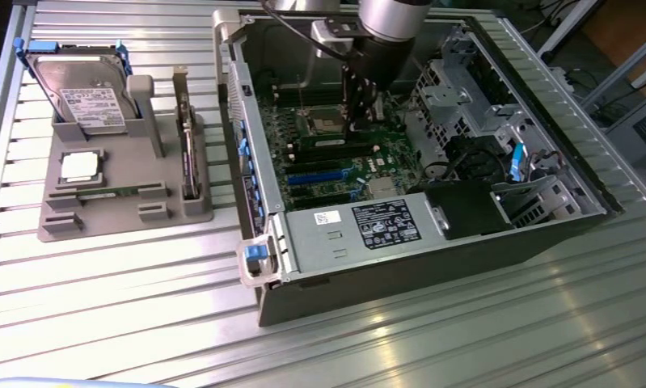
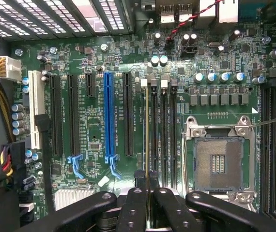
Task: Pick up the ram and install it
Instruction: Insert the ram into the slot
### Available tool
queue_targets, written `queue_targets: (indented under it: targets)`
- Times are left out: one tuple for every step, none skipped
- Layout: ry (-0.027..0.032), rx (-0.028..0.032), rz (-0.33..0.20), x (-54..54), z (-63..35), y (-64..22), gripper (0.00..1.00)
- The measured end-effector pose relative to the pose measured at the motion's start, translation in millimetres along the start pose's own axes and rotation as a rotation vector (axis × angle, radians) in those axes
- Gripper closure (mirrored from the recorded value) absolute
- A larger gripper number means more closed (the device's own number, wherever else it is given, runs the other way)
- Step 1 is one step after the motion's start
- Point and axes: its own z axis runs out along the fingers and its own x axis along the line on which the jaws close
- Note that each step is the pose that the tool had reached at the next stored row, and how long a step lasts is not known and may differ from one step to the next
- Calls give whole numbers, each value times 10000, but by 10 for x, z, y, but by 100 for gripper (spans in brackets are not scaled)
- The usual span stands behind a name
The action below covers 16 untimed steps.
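The ram [image 2: 145,125] shows edge-on as a thin yellow-green line. It stands along the first of the dark memory slots [image 2: 164,130], beside the open processor socket [image 2: 220,162]. My gripper [image 2: 146,180] has its two black fingertips [image 2: 139,186] close together at the stick's near end, shut on it. In the exterior view the gripper [image 1: 361,123] reaches straight down into the open computer case, onto the green motherboard [image 1: 350,166] next to the socket [image 1: 325,121]. How deep the stick sits in the slot cannot be told.
A grey holder [image 1: 118,214] at the exterior view's left carries a hard drive [image 1: 86,93], a square silver processor [image 1: 80,166], an upright dark expansion card [image 1: 187,153] and another thin green stick [image 1: 109,194]. Case walls, drive cages [image 1: 463,89] and the power supply [image 1: 377,225] hem in the board.
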Motion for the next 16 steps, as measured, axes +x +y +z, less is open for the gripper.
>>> queue_targets:
  targets:
    - [0,0,0,-5,12,0,88]
    - [0,0,0,-9,39,-1,88]
    - [0,0,0,-11,56,-1,88]
    - [0,0,1,-11,67,1,88]
    - [0,0,1,-12,78,4,88]
    - [0,0,0,-13,90,7,88]
    - [0,0,1,-14,102,13,88]
    - [1,0,0,-15,109,17,88]
    - [0,0,-1,-16,122,19,88]
    - [2,-1,-1,-17,136,19,88]
    - [1,-1,-1,-18,152,19,88]
    - [3,-1,0,-19,168,19,88]
    - [4,-1,0,-19,170,19,88]
    - [2,-1,-8,-20,171,19,88]
    - [1,2,-31,-20,171,16,88]
    - [1,5,-54,-20,172,12,88]
